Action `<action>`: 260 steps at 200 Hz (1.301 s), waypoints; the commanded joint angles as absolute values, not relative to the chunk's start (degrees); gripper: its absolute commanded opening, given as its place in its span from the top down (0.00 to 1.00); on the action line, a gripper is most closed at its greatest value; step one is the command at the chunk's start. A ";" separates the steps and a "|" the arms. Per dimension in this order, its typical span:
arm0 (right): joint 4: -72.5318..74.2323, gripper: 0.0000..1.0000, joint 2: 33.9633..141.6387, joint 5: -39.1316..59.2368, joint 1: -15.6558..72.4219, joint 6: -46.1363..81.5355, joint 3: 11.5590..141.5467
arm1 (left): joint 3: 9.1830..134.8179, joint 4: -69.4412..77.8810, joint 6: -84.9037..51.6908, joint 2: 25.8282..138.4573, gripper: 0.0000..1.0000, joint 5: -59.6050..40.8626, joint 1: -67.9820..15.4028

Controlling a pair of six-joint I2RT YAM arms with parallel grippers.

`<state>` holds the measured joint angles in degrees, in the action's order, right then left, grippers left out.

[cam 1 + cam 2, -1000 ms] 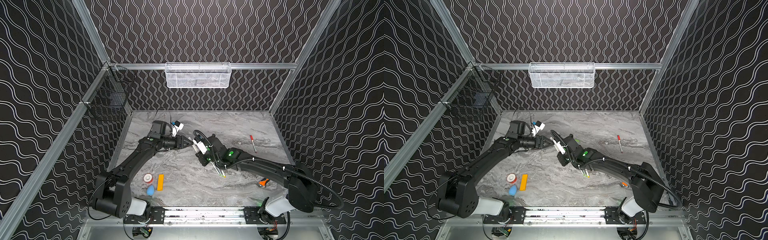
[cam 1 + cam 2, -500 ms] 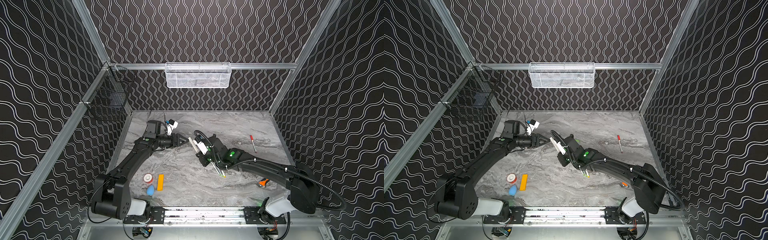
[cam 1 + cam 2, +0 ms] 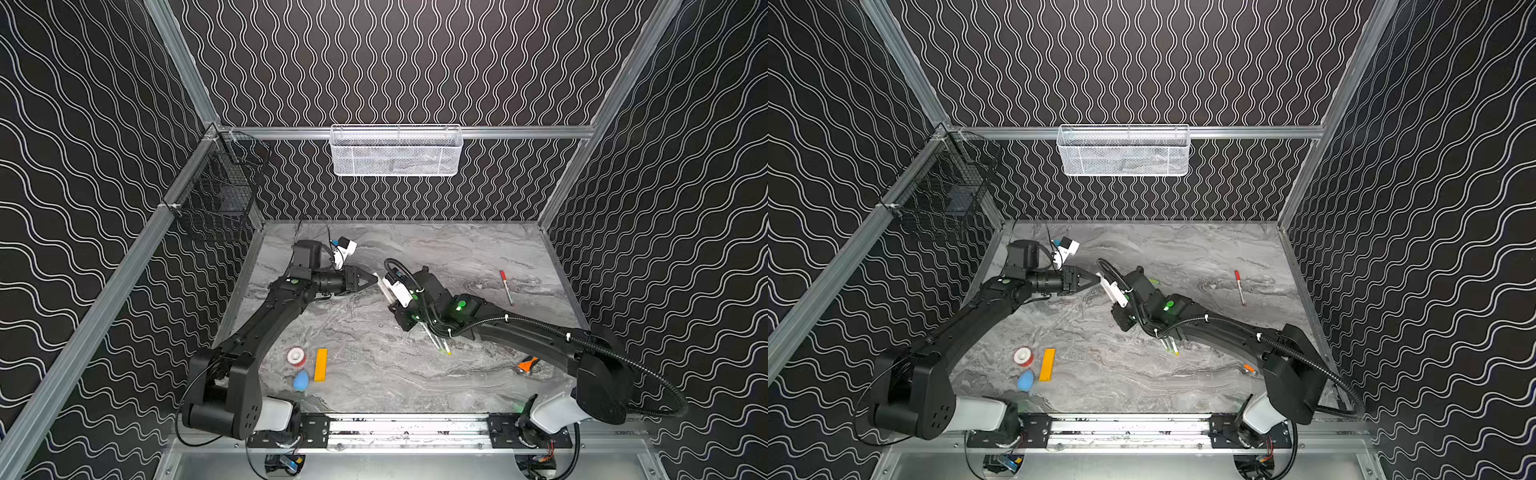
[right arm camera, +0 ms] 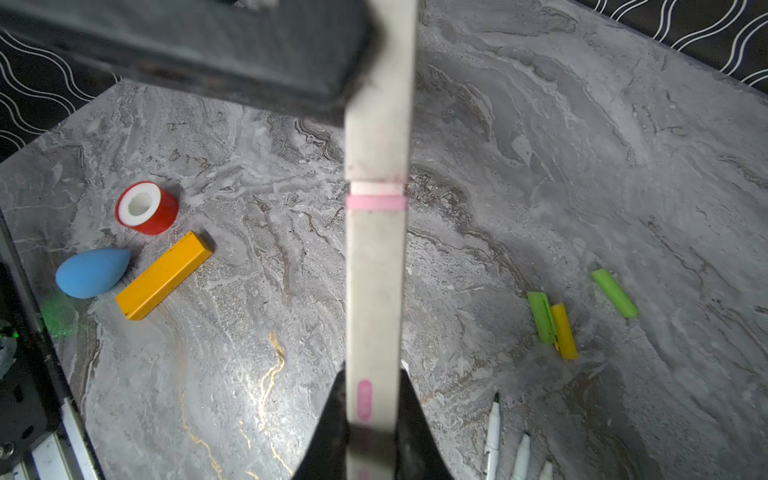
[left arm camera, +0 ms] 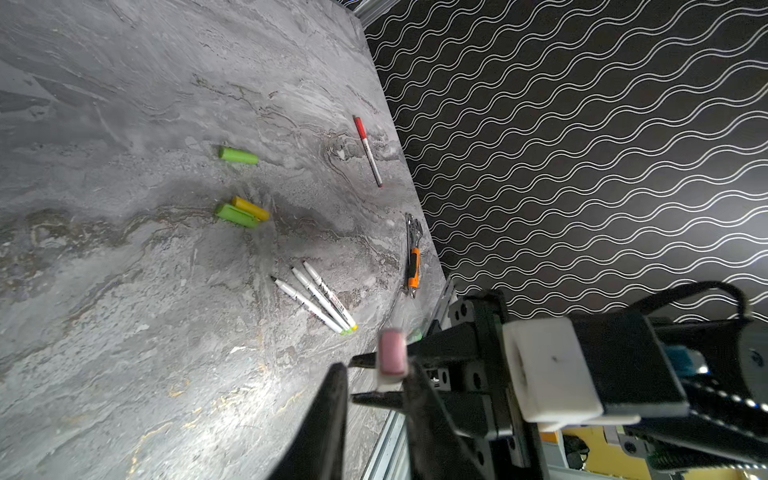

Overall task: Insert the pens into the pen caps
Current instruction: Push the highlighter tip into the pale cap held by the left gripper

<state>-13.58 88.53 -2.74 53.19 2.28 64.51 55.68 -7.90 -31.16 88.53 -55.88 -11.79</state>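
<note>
Since a moment ago the left claw (image 3: 372, 281) has pulled its fingers closer together, and its arm has slid back a little. The right arm has stayed put. The left claw's tip sits right at the far end of the white pen (image 4: 376, 270). One dark finger (image 4: 249, 50) lies across the pen's side, but I cannot tell if the claw is pinching the pen or only touching it. The right claw (image 4: 372, 382) is squeezed tight on the other end and holds that pen up off the grey table (image 5: 124, 291). It has a pink ring and a pink end. The three pens (image 5: 321, 300) without caps lie side by side on the table. Not far off lie the lone green cap (image 5: 238, 155), and the second green cap (image 5: 236, 216) touching the yellow cap (image 5: 250, 208). The red pen (image 5: 368, 149) lies further away with its cap on.
</note>
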 commanded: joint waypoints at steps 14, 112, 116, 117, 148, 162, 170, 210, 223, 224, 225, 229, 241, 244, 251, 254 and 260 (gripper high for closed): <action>-12.70 0.96 88.81 -2.85 53.60 1.68 65.65 | 55.20 -4.58 -31.77 88.81 0.89 -56.39 -11.95; -11.31 0.96 88.56 -4.16 53.85 1.31 66.40 | 55.72 -5.88 -30.45 89.29 1.00 -56.89 -13.80; -11.13 0.96 88.43 -4.31 53.88 1.25 66.40 | 55.71 -5.81 -30.45 89.37 1.00 -56.95 -13.93; -11.06 0.96 88.47 -4.35 53.83 1.24 66.42 | 55.71 -5.80 -30.47 89.38 1.00 -56.95 -13.95; -10.36 0.96 88.99 -5.39 53.83 -0.36 68.55 | 55.71 -5.81 -30.43 89.38 1.00 -56.79 -14.25; -10.71 0.96 89.53 -5.64 53.87 -1.21 70.13 | 55.68 -6.06 -30.25 89.32 1.00 -56.73 -14.32; -10.72 0.96 89.88 -5.63 53.88 -1.64 70.75 | 55.73 -6.18 -30.15 89.21 1.00 -56.73 -14.37; -10.34 0.96 91.23 -4.71 53.87 -2.11 72.72 | 55.55 -5.51 -30.74 89.69 1.00 -56.90 -14.78; -9.55 0.96 91.19 -4.56 53.83 -2.02 72.94 | 55.63 -5.31 -30.85 89.89 1.00 -56.95 -15.19; -9.52 0.96 91.16 -4.52 53.86 -2.02 72.94 | 55.63 -5.29 -30.85 89.90 1.00 -56.91 -15.15; -9.46 0.96 91.15 -4.46 53.82 -2.02 72.95 | 55.63 -5.33 -30.85 89.86 1.00 -56.93 -15.22; -9.09 0.96 91.10 -4.43 53.87 -2.09 73.08 | 55.70 -5.36 -30.89 89.99 1.00 -56.89 -15.33; -8.22 0.96 91.14 -4.38 53.97 -2.33 73.30 | 55.88 -5.54 -30.72 90.37 1.00 -56.97 -15.63; -8.00 0.96 91.14 -4.50 53.98 -2.47 73.38 | 55.90 -5.61 -30.62 90.37 1.00 -57.03 -15.72; -7.38 0.97 91.23 -5.00 54.05 -2.90 73.47 | 55.90 -5.80 -30.63 90.46 1.00 -57.04 -15.82; -7.12 0.97 91.23 -5.23 54.13 -3.14 73.48 | 55.90 -5.87 -30.59 90.46 1.00 -56.96 -15.75; -6.61 0.98 91.15 -5.83 54.30 -3.90 73.33 | 55.96 -6.04 -30.40 90.48 1.00 -56.98 -15.91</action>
